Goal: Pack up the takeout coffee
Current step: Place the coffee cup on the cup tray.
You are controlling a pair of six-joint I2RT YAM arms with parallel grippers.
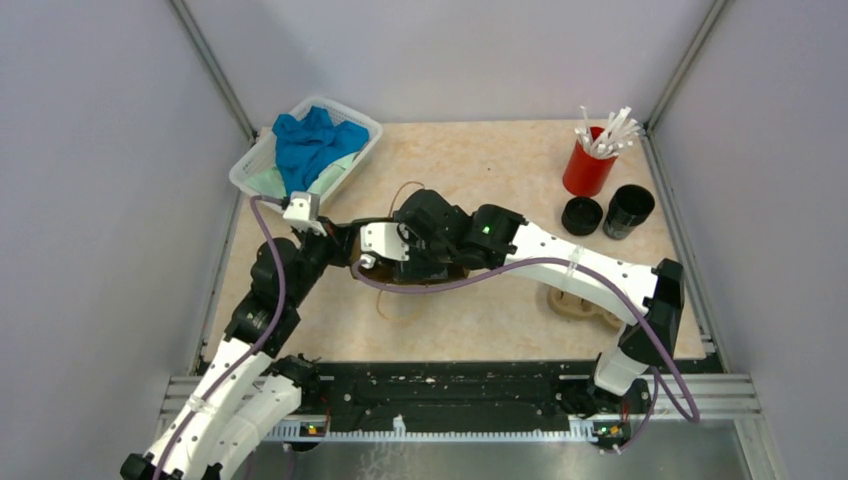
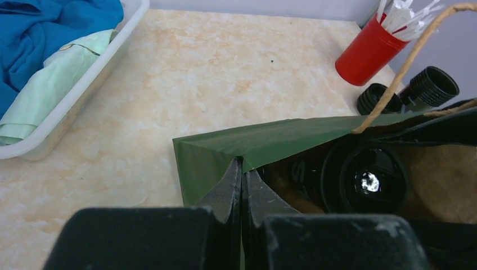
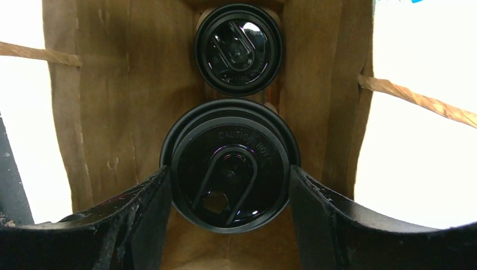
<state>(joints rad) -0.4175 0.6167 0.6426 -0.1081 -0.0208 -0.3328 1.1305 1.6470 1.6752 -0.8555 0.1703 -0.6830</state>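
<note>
Brown paper bag (image 3: 112, 101) interior: the right gripper (image 3: 229, 180) is clamped on a black-lidded coffee cup (image 3: 230, 152), lid facing the wrist. A second cup (image 3: 239, 49) sits beyond the fingertips, deeper in. The left gripper (image 2: 242, 171), fingers together, pinches the bag's rim.

Coffee cups (image 3: 230, 163) and their lids were black. Bag (image 2: 253, 143) was green outside, brown inside. Stick cup (image 1: 588, 165) was red, sticks (image 1: 610, 130) white. Cloth (image 1: 305, 140) was blue, basket (image 1: 252, 160) white, table (image 1: 480, 170) beige and marbled.
</note>
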